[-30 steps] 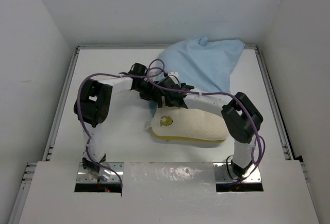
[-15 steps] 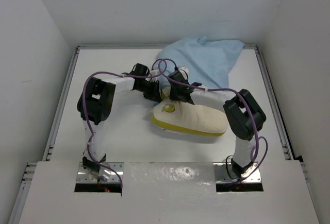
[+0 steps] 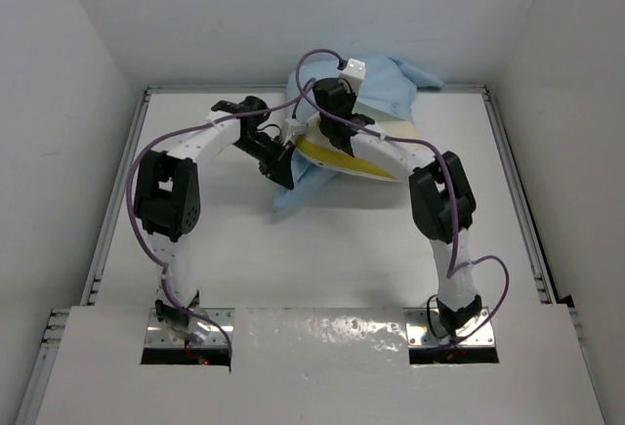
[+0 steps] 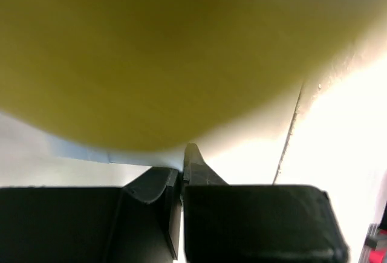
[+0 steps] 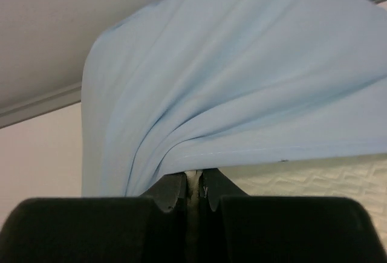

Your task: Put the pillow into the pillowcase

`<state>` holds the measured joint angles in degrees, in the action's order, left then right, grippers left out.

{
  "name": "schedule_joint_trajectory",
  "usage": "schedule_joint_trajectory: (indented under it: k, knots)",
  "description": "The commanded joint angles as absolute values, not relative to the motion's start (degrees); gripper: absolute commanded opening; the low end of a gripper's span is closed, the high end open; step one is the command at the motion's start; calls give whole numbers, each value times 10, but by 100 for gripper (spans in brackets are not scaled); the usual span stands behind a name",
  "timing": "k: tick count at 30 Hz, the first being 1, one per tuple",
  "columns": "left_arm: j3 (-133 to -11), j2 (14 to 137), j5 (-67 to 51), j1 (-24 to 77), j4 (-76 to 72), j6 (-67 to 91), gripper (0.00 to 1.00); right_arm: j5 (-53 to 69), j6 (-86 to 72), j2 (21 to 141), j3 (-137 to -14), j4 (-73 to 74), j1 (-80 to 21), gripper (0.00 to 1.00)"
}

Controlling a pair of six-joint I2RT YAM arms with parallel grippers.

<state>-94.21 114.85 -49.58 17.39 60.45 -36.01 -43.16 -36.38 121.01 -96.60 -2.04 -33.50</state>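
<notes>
The pillow (image 3: 356,159) is raised and tilted at the back of the table, its yellow side towards the top camera. That yellow surface (image 4: 151,51) fills the upper part of the left wrist view. The light blue pillowcase (image 3: 391,81) bunches over and behind the pillow, and a flap hangs down at the left. My left gripper (image 3: 284,171) is shut under the pillow's left end, with pale blue pillowcase cloth (image 4: 78,152) at its tips (image 4: 183,154). My right gripper (image 3: 339,138) is shut above; a cream strip of pillow (image 5: 314,178) sits between its jaws (image 5: 195,175). Pillowcase folds (image 5: 230,81) gather there.
The white table (image 3: 215,239) is boxed in by white walls, with metal rails (image 3: 119,200) along both sides. Purple cables loop off both arms above the pillow. The arm bases sit in a shiny plate (image 3: 322,332) at the near edge.
Both grippers have shut. The pillow has left the table's front-centre and gone up and towards the back, tilted yellow side out. The pillowcase has bunched up, and a flap now hangs at the left.
</notes>
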Motion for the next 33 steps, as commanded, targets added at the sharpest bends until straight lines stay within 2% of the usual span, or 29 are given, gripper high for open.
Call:
schedule_joint_trajectory:
  k: [1,5,7,8,9,10,12,13,14,16,21,23,24,25,26,29,31,32,33]
  knots:
    - [-919,1094,-577,209,755,-469,0,-544,-331,1219,-1030,-198,-333,0]
    - [-919,1083,-614,195,757,-471,0,-527,-316,1299,-1128,-92,-339,0]
    - [-926,1069,-634,174,757,-469,0,-526,-306,1311,-1093,-78,-350,0]
    - [-926,1064,-642,146,757,-469,0,-506,-303,1308,-1036,-93,-353,0]
    - [-926,1054,-639,131,757,-468,0,-475,-313,1295,-1012,-95,-352,7]
    - [-925,1049,-620,107,756,-468,0,-401,-317,1284,-970,-96,-351,35]
    - [-906,1039,-608,84,756,-469,0,-307,-299,1260,-942,-97,-344,63]
    - [-897,1037,-608,75,756,-469,0,-264,-282,1233,-937,-84,-344,72]
    - [-883,1040,-605,62,755,-468,0,-198,-237,1218,-940,-72,-345,86]
    - [-868,1048,-596,58,754,-464,0,-117,-188,1175,-973,13,-345,99]
    - [-824,1052,-543,50,700,-425,0,9,-125,1059,-1030,238,-345,99]
    - [-799,1050,-523,42,665,-402,0,38,-122,973,-985,254,-341,99]
    - [-795,1050,-506,37,660,-398,0,38,-126,941,-910,249,-338,92]
    - [-794,1050,-500,36,658,-399,0,31,-132,876,-867,242,-331,62]
    - [-794,1050,-493,34,657,-398,0,7,-173,845,-818,235,-310,1]
    - [-800,1042,-470,33,655,-398,0,-22,-252,744,-628,185,-209,0]
    - [-803,1039,-457,33,652,-395,0,-7,-264,722,-535,146,-178,31]
    - [-808,1038,-454,33,652,-391,0,-4,-264,719,-517,138,-104,41]
    - [-809,1038,-451,33,651,-389,0,-3,-258,729,-492,122,-85,62]
